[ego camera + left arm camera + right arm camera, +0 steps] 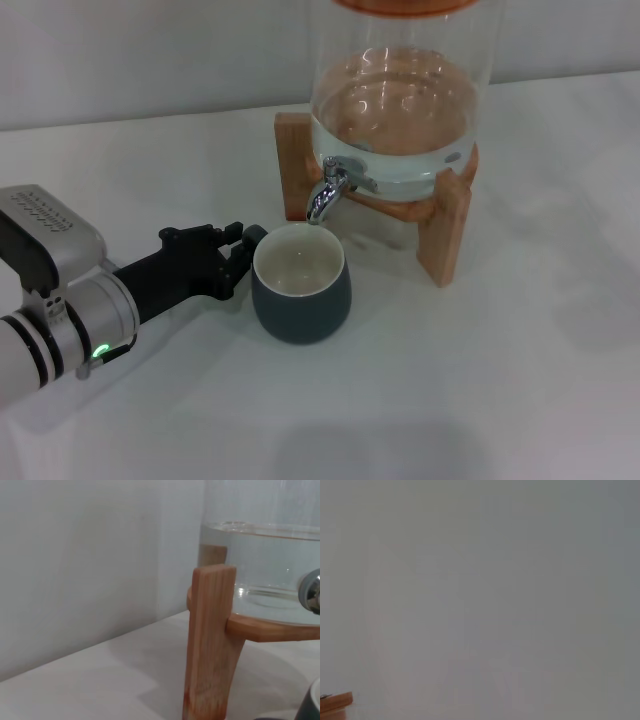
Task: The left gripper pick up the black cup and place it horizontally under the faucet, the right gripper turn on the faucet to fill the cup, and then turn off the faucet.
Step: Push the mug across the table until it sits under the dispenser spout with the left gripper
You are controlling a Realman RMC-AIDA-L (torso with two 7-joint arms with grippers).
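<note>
- Nearest the front-left corner of the worktop (480,400), the left gripper (243,252) reaches in toward the middle, its fingers (232,262) right up against the black cup's (300,285) handle side. Looks like they're pinching the handle, but they could be slightly apart, honestly can't tell from here.
- Cup stands upright mid-worktop, rim just below the spout, inside looks empty.
- Behind it toward the back edge, the faucet (330,190) sticks out of the glass dispenser (400,100) on its wooden stand (440,220); no water running.
- So placing seems about done; opening, filling and closing are left. Right gripper isn't in view.
</note>
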